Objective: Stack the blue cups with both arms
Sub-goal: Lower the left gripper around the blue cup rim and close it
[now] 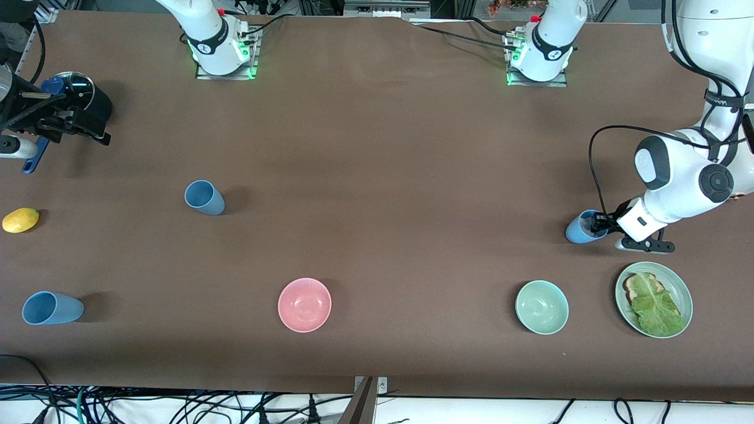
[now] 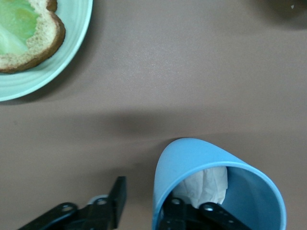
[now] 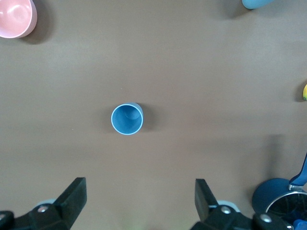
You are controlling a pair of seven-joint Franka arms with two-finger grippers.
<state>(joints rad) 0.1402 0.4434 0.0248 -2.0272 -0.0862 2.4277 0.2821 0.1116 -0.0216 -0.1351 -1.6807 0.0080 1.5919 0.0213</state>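
Nearest the front camera stand a pink bowl [image 1: 304, 304], a pale-green bowl [image 1: 542, 307], a green plate [image 1: 683, 291] carrying toast and lettuce, and one blue cup [image 1: 52, 308] at the right arm's end of the table. A second blue cup [image 1: 204, 197] stands farther from the camera, with a yellow lemon [image 1: 20, 219] toward the table edge. At the left arm's end, the left gripper [image 1: 598, 224] is at a third blue cup [image 1: 583, 227], just beside the plate. The right gripper [image 1: 65, 126] hangs over bare table beside a dark-blue saucepan [image 1: 82, 94].

Left wrist view: one finger [image 2: 192, 213] sits inside the cup [image 2: 216, 187], against white paper within; the other finger [image 2: 117, 196] is outside the wall, so the jaws are closing on the rim. The plate [image 2: 67, 52] lies near.

Right wrist view: the fingers [image 3: 72, 199] are spread wide, holding nothing, above bare table near the upright cup [image 3: 127, 119]. The pink bowl [image 3: 17, 17], saucepan [image 3: 276, 196] and lemon [image 3: 304, 92] show at the edges.
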